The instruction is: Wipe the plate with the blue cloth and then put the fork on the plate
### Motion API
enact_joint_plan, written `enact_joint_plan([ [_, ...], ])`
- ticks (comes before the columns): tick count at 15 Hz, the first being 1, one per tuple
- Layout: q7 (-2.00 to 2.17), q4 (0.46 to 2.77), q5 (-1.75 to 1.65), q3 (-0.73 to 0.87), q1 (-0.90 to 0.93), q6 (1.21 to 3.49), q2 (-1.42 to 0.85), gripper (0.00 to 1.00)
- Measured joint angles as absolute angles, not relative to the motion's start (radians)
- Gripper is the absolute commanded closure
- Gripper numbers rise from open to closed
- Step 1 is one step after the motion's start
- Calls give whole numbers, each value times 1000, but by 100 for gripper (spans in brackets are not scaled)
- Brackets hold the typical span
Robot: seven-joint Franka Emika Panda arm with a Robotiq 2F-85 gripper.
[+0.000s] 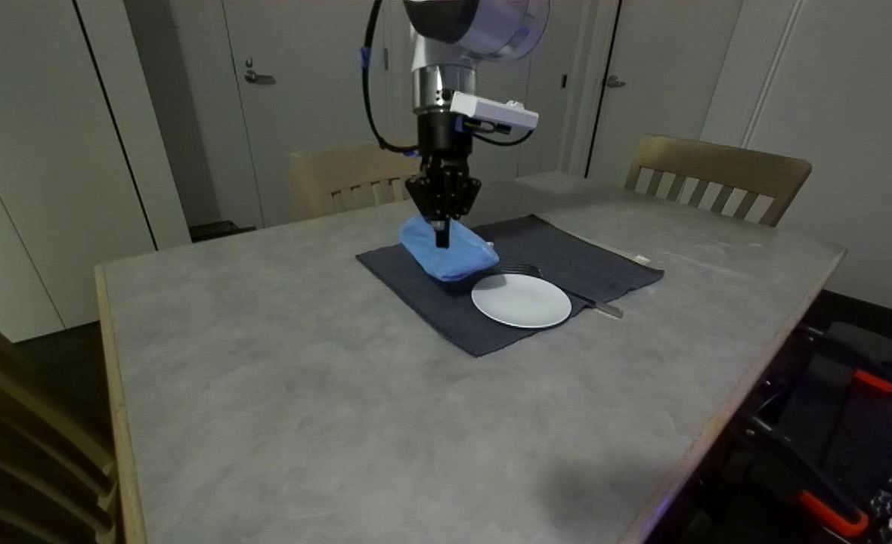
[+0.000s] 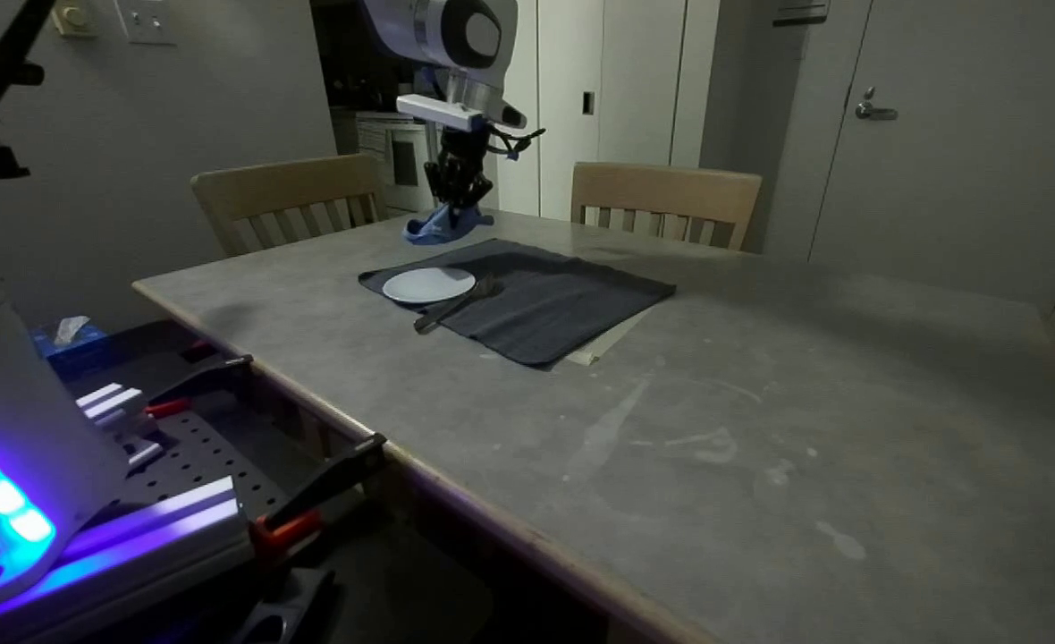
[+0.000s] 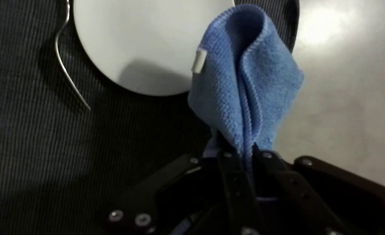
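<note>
A: How does the black, two-fingered gripper (image 3: 247, 156) stand?

B: It is clamped on the soft, folded, light blue cloth (image 3: 217, 94), squeezed into tight pleats between the tips.

A: And the cloth itself?

B: In the wrist view it fans out toward twelve o'clock, finely textured, with a stitched hem; its far end curls around a shadowed hollow, and a small white tag (image 3: 199, 61) sits at its ten o'clock edge.

A: The plate?

B: The small, round, flat white plate (image 3: 130, 42) lies at eleven o'clock from the gripper in that view, with a grey shadow near its six o'clock rim. The cloth hides part of its rim there, yet in an exterior view a gap shows between the plate (image 2: 427, 284) and the cloth.

A: Where is the fork?

B: The slim, silvery-grey metal fork (image 2: 449, 309) lies just beside the plate. In the wrist view it shows at ten o'clock from the gripper, a thin bent line. In an exterior view its handle end (image 1: 606, 309) is at the plate's three o'clock, past the edge of the dark grey, ribbed fabric placemat (image 1: 590, 264).

A: And farther out?

B: The placemat lies on a pale grey, mottled table (image 1: 280, 378); there, a light brown wooden chair (image 1: 722, 165) stands at two o'clock from the plate.
</note>
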State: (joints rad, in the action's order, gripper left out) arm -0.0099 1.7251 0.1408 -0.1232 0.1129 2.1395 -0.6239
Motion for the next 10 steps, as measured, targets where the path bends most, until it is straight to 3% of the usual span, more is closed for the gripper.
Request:
enact_joint_plan([
  [10,20,1607,88,-105,148,2225,-690,98],
])
